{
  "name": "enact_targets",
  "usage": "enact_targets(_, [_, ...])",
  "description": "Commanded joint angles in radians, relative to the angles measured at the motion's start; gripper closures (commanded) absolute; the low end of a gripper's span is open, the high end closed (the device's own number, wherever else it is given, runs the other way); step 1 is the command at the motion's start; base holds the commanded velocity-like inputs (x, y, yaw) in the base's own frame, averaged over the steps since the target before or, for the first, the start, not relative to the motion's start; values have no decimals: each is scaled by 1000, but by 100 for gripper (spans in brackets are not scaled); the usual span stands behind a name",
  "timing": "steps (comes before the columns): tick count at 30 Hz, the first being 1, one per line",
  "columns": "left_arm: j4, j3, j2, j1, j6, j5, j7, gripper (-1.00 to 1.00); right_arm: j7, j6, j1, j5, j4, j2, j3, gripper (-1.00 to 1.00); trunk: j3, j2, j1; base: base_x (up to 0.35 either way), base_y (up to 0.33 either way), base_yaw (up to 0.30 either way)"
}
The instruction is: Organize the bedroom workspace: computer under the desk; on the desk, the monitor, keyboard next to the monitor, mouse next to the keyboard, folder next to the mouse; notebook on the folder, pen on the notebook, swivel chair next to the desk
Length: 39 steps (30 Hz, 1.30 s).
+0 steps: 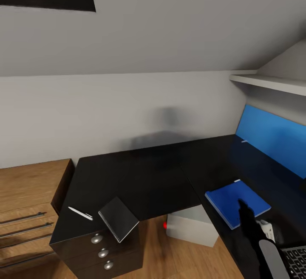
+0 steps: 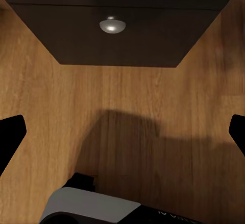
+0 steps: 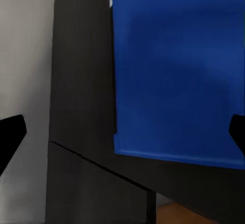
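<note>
Both end effectors wide open (empty), right (image 3: 122,132) above folder (image 3: 176,70)

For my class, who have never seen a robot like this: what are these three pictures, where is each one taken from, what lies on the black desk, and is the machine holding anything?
These are simulator renders from a wheeled robot with two arms.

The large picture comes from its head camera, looking down on an L-shaped black desk. On it lie a blue folder, a grey notebook overhanging the front edge, and a white pen beside the notebook. A keyboard corner shows at lower right. A pale computer case stands under the desk.

The two small pictures come from cameras on the wrists. The left gripper hangs open over wooden floor, facing a drawer knob. The right gripper hovers open above the folder. Neither holds anything.
</note>
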Motion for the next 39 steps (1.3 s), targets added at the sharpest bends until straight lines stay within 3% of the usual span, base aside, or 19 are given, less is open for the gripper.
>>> enact_targets(1, [0, -9, 1, -1, -4, 7, 8, -100, -5, 5, 0, -6, -8, 1, -1, -100, 2, 6, -4, 0, 0, 0])
enact_targets(12, [0, -10, 1, -2, -4, 8, 8, -100, -5, 4, 0, 43, -29, 6, -2, -100, 36, 83, -46, 0, 0, 0])
enact_targets(18, [0, -10, 1, -1, -4, 8, 8, -100, -3, 4, 0, 45, -31, 7, -2, -100, 55, 125, -69, 0, 0, 0])
enact_targets(27, [0, -10, 1, -1, -3, 8, 8, -100, -2, 1, 0, 48, -30, 33, -1, -100, 84, 188, -103, 0, 0, 38])
enact_targets(30, [0, -9, 1, -1, -4, 8, 8, -100, -2, 0, 0, 50, -28, 37, 3, -100, 86, 188, -103, 0, 0, 161])
enact_targets(33, [0, -6, 2, -1, -5, 7, 8, -100, -4, 0, 0, 88, -25, 39, 66, -100, 88, 188, -103, 0, 0, 179])
enact_targets(39, [0, -5, 2, -1, -5, 7, 8, -100, -6, -9, 0, 164, -14, 50, 135, -100, 94, 188, -103, 0, 0, 184])
